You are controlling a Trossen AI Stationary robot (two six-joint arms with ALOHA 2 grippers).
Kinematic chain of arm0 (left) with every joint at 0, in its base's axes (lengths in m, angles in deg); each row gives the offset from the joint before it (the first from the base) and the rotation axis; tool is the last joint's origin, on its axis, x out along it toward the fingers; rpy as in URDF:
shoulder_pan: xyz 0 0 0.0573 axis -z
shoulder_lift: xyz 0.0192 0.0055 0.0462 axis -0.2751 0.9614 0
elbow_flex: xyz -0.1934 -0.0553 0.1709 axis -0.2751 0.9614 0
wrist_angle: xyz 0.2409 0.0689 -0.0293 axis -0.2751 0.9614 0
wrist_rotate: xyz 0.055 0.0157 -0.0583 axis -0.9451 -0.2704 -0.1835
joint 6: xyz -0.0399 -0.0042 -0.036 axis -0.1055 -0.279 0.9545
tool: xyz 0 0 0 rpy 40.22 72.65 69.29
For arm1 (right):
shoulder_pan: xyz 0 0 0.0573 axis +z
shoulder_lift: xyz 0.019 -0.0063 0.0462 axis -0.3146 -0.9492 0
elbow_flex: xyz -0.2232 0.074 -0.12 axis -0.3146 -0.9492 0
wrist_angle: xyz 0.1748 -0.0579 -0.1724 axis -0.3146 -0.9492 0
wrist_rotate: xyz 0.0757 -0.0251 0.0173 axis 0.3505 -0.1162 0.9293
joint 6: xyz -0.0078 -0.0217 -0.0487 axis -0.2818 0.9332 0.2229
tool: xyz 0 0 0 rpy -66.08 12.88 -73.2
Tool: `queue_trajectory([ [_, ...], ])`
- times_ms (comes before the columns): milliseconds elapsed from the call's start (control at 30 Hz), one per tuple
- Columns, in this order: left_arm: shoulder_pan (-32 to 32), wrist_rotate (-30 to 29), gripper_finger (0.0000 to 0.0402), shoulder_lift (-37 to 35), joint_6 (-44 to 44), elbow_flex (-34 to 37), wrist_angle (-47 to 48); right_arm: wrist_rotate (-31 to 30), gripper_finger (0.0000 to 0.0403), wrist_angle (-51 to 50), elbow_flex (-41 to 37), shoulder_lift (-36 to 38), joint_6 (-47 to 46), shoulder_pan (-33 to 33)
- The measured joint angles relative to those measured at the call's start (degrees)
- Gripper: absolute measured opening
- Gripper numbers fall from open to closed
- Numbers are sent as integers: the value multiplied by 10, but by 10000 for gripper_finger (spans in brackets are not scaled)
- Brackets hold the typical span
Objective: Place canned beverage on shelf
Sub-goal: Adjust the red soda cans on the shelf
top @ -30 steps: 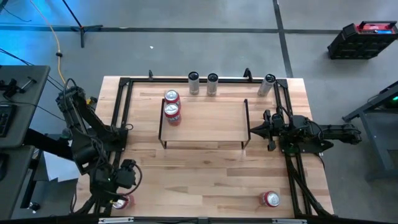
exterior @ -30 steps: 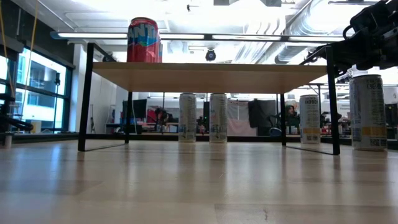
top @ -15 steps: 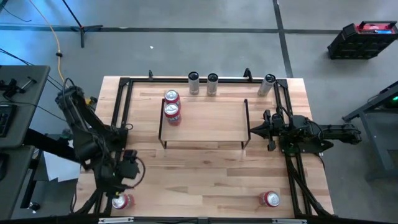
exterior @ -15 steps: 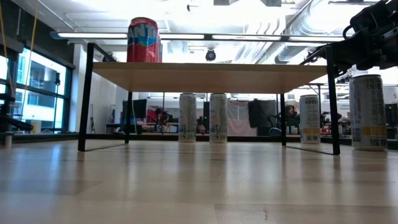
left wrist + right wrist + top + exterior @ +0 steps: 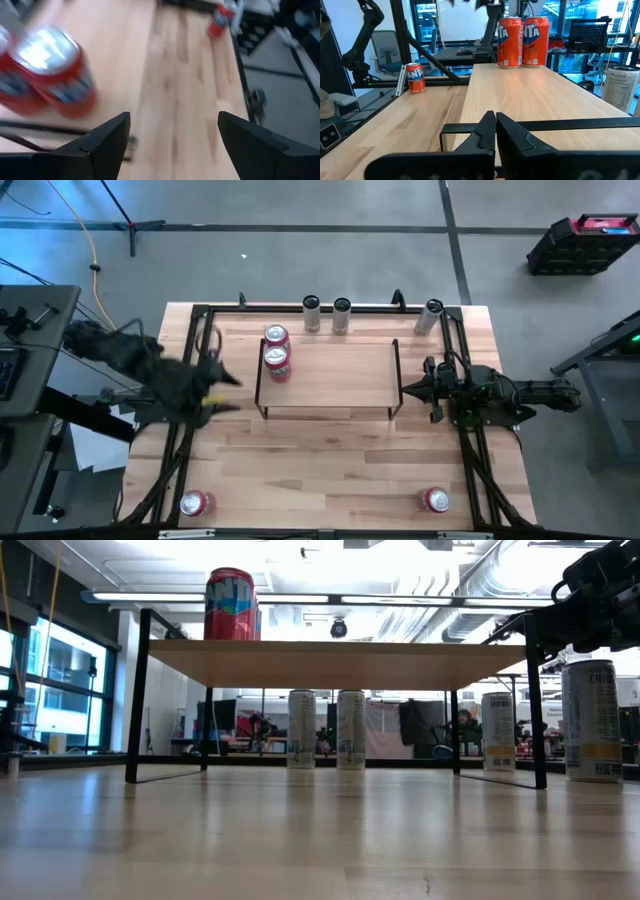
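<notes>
The shelf (image 5: pixel 330 375) is a light-wood board on a black wire frame in the middle of the table. Two red cans (image 5: pixel 276 337) (image 5: pixel 277 360) stand upright at its left end, also seen in the left wrist view (image 5: pixel 55 75). Another red can (image 5: pixel 196 502) stands on the table at the near left corner, and one more (image 5: pixel 434 500) at the near right. My left gripper (image 5: pixel 226 390) hovers open and empty just left of the shelf's left end, its fingers (image 5: pixel 112 135) wide apart. My right gripper (image 5: pixel 405 390) rests shut at the shelf's right end.
Three tall silver cans (image 5: pixel 311 313) (image 5: pixel 342 313) (image 5: pixel 430 315) stand along the table's far edge behind the shelf. Black rails (image 5: pixel 190 350) run along the table's sides. Bare wood (image 5: pixel 320 470) lies between the shelf and the near edge.
My left gripper has swung from over the red can at the near left corner up and toward the table's far edge, arriving beside the shelf's left end, and has turned toward the shelf. Its fingers stay open. That can stands where it was.
</notes>
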Motion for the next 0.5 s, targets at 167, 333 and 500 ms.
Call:
queue_trajectory([
  [167, -145, 38, 294, 31, -92, -60, 0, 0, 0, 0, 0, 0, 0, 0],
  [333, -286, 94, 294, 83, -133, -93, 1, 0, 0, 0, 0, 0, 0, 0],
  [500, -413, 150, 294, 164, -169, -138, -1, 0, 0, 0, 0, 0, 0, 0],
])
